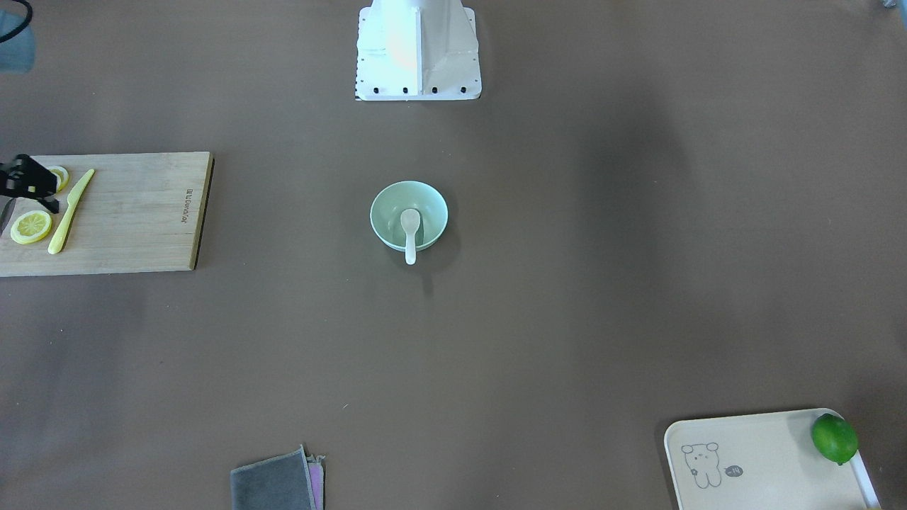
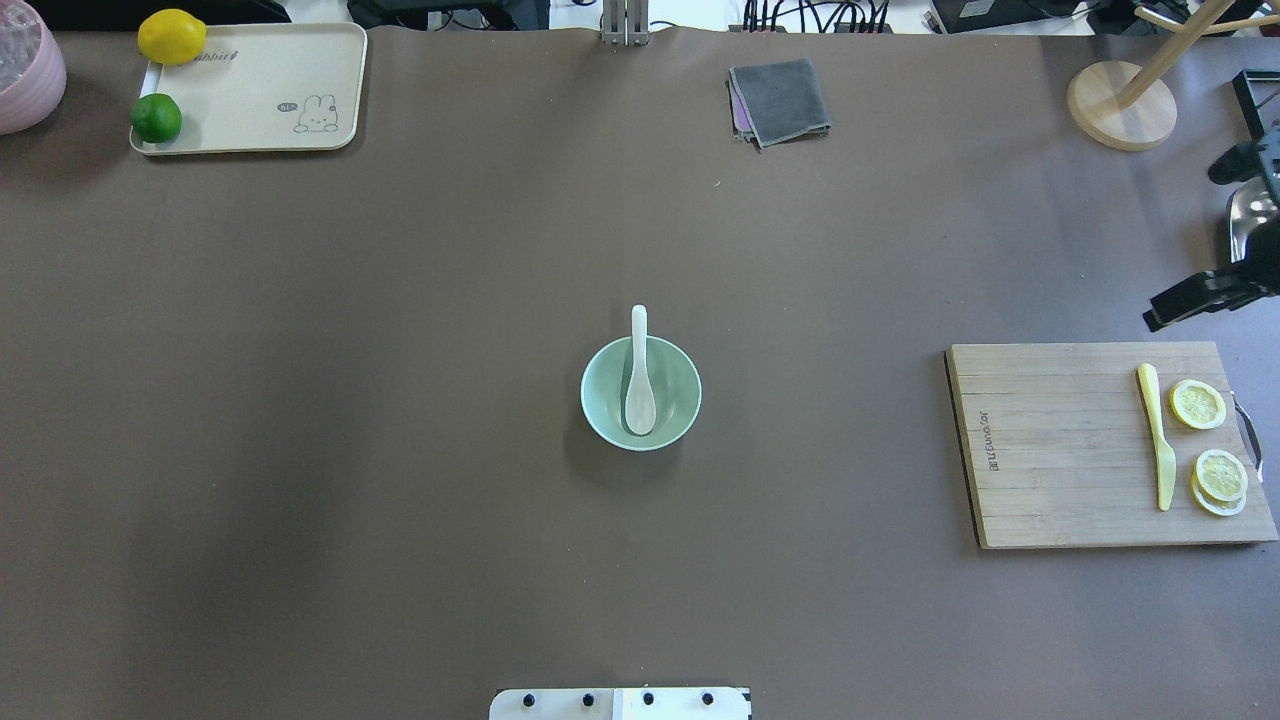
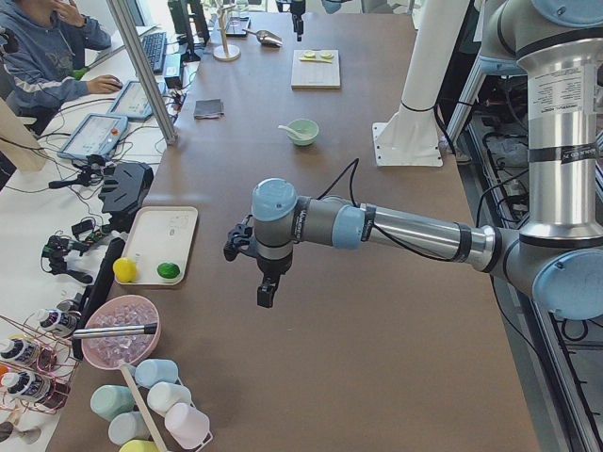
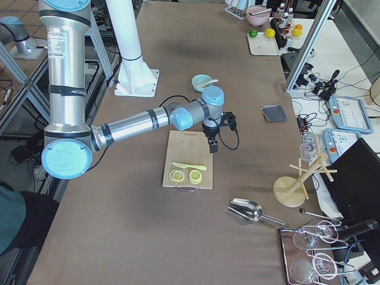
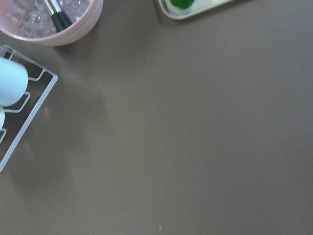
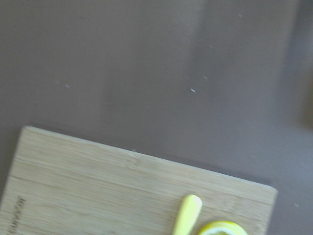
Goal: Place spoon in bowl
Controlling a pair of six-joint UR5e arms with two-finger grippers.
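The white spoon (image 2: 640, 385) rests in the pale mint-green bowl (image 2: 600, 425) at the table's middle, scoop inside and handle leaning over the far rim. Both also show in the front view: the spoon (image 1: 409, 230) and the bowl (image 1: 385, 197). No gripper touches them. My left gripper (image 3: 267, 294) hangs above bare table far to the bowl's left, near the tray; I cannot tell whether it is open or shut. My right gripper (image 4: 213, 146) hangs over the cutting board's far edge, seen partly in the front view (image 1: 32, 183); its jaws are unclear.
A wooden cutting board (image 2: 1060, 450) on the right holds a yellow plastic knife (image 2: 1155, 435) and lemon slices (image 2: 1198, 404). A cream tray (image 2: 270, 90) with a lime and a lemon stands far left. A grey cloth (image 2: 780, 100) lies at the far edge, and a wooden stand (image 2: 1120, 105) far right.
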